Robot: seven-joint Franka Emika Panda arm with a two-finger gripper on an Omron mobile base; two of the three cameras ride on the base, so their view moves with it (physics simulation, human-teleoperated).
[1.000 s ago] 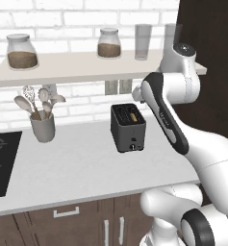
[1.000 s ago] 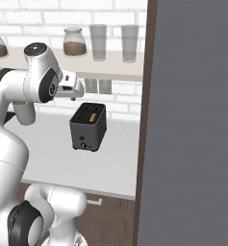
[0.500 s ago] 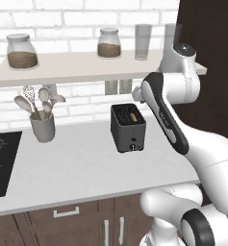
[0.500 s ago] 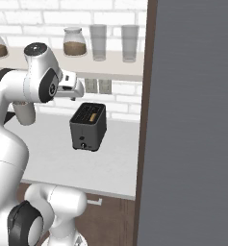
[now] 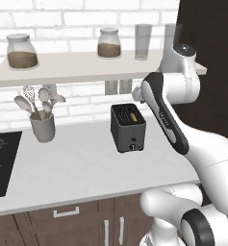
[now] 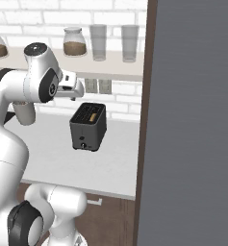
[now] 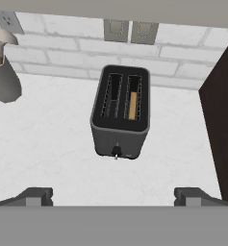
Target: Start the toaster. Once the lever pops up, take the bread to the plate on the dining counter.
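**Nothing Moves Above the Toaster**

The toaster sits on the tabletop, bread in its right slot. Nothing has shifted; the jaws hang wide at six o'clock, lever pressed down, so toasting is under way.

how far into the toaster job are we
The toaster has been started: the bread sits in one slot of the toaster, and the lever on its narrow face is down. In hand: the end effector hangs open above and in front of the toaster, holding nothing. Left: wait for the lever to pop, then carry the bread to the plate on the dining counter.
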